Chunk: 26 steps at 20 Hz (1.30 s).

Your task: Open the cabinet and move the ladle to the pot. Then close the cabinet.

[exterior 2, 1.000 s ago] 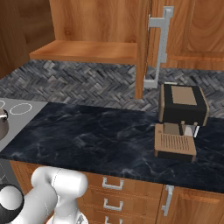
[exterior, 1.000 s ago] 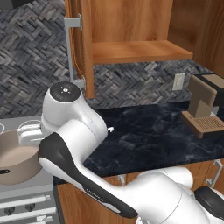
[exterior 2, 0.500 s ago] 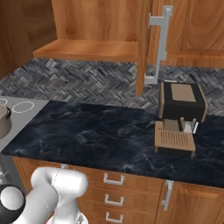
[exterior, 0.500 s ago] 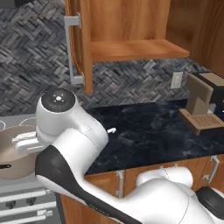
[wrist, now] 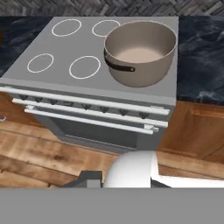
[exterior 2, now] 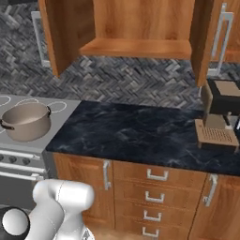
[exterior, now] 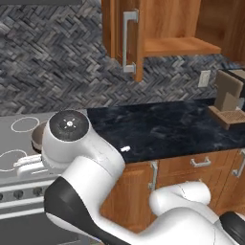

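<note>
Hand view: white rounded object close at the bottom edge, likely the ladle in the grip, though its handle isn't visible. Fingertips hidden; jaws read as apart, presumably pinched on it. Beyond, the stove; the pot sits on its front right burner, empty, well apart from the hand. Right base view: cabinet further back, both doors swung open, shelf bare.

Step in hand, by my judgement: carry to the pot. Advance over the rim's centre, lower inside, then release so it doesn't tip out.
</note>
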Motion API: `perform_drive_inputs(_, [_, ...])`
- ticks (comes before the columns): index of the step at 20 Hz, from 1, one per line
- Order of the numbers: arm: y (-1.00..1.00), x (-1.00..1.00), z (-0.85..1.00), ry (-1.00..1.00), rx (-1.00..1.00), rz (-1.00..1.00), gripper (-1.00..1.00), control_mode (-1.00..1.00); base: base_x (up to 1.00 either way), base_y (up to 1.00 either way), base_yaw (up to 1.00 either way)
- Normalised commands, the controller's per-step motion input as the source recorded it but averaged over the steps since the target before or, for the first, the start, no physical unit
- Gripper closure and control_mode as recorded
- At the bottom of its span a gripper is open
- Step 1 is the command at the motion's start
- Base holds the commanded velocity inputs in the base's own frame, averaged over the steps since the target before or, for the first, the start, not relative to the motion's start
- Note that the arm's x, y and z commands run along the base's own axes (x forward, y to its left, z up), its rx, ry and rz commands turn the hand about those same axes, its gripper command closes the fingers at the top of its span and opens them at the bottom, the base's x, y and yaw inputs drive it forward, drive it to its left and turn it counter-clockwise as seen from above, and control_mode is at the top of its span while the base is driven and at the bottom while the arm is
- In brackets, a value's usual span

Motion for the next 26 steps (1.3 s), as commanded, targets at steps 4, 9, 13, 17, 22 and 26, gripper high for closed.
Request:
perform_drive_inputs(4, [0.00,0.00,0.00,0.00,0.00,0.00,1.00,1.00,0.49,0.83,0.00])
perform_drive_inputs(9, [0.00,0.00,0.00,0.00,0.00,0.00,1.00,1.00,0.51,0.74,0.00])
perform_drive_inputs(13, [0.00,0.00,0.00,0.00,0.00,0.00,1.00,1.00,0.20,0.53,0.00])
perform_drive_inputs(17, [-0.37,0.37,0.00,0.06,0.00,-0.17,1.00,-1.00,0.00,0.00,0.00])
perform_drive_inputs(22, [-0.98,0.64,0.00,0.12,0.00,-0.30,1.00,-1.00,0.00,0.00,0.00])
perform_drive_inputs(26, [-1.00,0.40,0.00,0.04,0.00,-0.32,1.00,-1.00,0.00,0.00,0.00])
